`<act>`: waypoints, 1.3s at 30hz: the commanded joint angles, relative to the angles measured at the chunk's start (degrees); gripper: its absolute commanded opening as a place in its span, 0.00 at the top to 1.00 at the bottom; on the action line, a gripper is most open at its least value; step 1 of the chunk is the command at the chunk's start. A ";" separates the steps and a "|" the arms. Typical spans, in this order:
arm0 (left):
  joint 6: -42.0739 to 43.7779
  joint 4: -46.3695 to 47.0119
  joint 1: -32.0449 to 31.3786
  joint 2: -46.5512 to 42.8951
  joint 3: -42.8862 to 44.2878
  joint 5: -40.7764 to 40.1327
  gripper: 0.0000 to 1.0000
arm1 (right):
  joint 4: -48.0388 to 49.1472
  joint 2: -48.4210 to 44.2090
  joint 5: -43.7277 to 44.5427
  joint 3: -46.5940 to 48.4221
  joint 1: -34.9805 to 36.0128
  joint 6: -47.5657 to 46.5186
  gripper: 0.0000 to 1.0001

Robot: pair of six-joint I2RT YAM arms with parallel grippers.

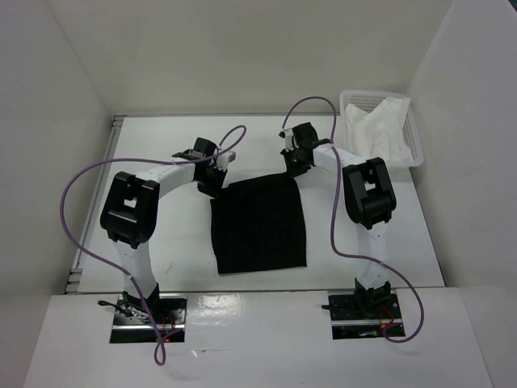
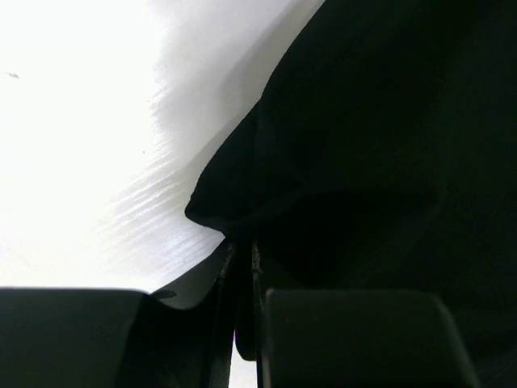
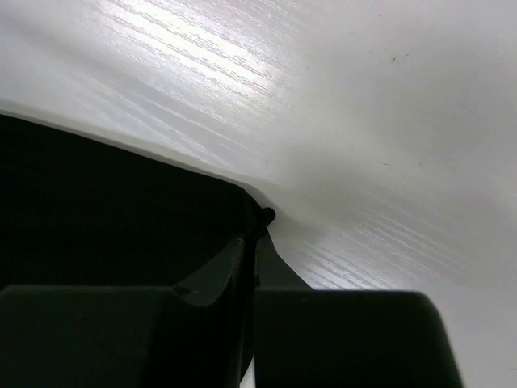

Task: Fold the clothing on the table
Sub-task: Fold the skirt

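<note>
Pinching the clothing (image 1: 258, 226) at its far corners (11 and 1 o'clock), left gripper (image 2: 242, 260) and right gripper (image 3: 251, 246) press together on fabric.

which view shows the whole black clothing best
The top external view: the whole clothing lies flat on the table, nearly all its outline visible. The left wrist view shows only one corner pinched in the left claw; the right wrist view only another corner in the right claw.
</note>
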 commanded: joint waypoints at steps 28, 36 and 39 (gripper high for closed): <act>5.66 -0.69 3.94 9.89 32.75 -3.10 0.84 | 3.03 -4.24 21.57 11.69 -2.42 -2.50 1.00; 3.81 -0.69 4.02 13.48 30.46 8.91 0.30 | 2.50 -5.82 17.69 6.07 -1.89 -3.55 1.00; 0.31 -2.53 4.73 19.80 35.54 13.85 0.23 | 3.03 -6.96 17.17 4.65 -0.48 -4.61 1.00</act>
